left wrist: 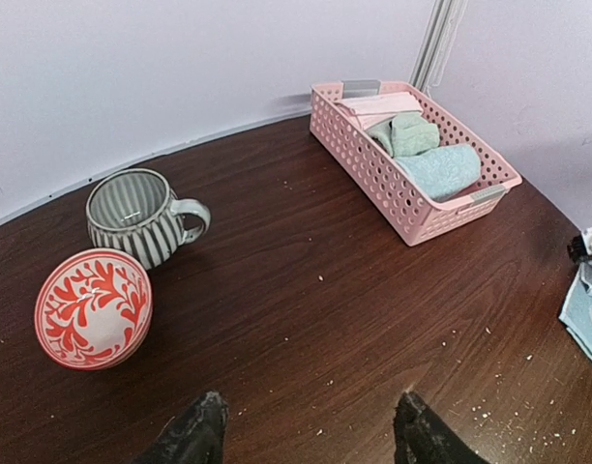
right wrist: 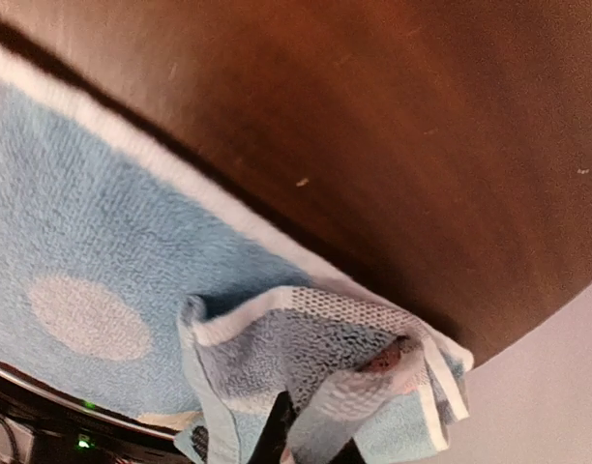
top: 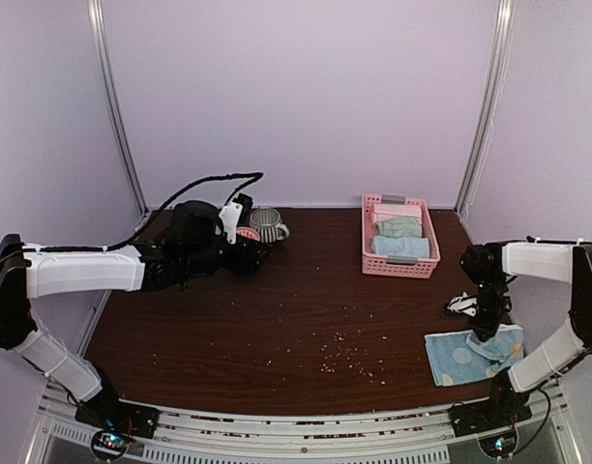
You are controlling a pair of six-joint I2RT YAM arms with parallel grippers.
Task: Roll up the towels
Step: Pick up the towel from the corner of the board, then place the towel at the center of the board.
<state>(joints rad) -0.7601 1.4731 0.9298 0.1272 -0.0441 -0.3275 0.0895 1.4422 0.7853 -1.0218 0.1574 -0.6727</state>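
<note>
A light blue towel with pale dots (top: 467, 356) lies flat at the table's near right. My right gripper (top: 486, 331) points down onto its far edge. In the right wrist view a bunched corner of that towel (right wrist: 354, 358) is lifted and pinched in the shut right gripper (right wrist: 310, 445), cloth hiding the fingertips. A sliver of the same towel (left wrist: 588, 319) also shows in the left wrist view. Rolled light blue (top: 400, 246) and grey-green (top: 400, 227) towels and a pink one (top: 398, 211) sit in the pink basket (top: 399, 271). My left gripper (left wrist: 310, 425) hovers open over bare table at the far left (top: 252, 253).
A striped mug (left wrist: 136, 217) and a red-and-white bowl (left wrist: 93, 307) stand beside the left gripper. A small black-and-white part of my right gripper shows just beyond the dotted towel. Crumbs (top: 340, 353) are scattered mid-table. The basket (left wrist: 373, 174) stands at the back right.
</note>
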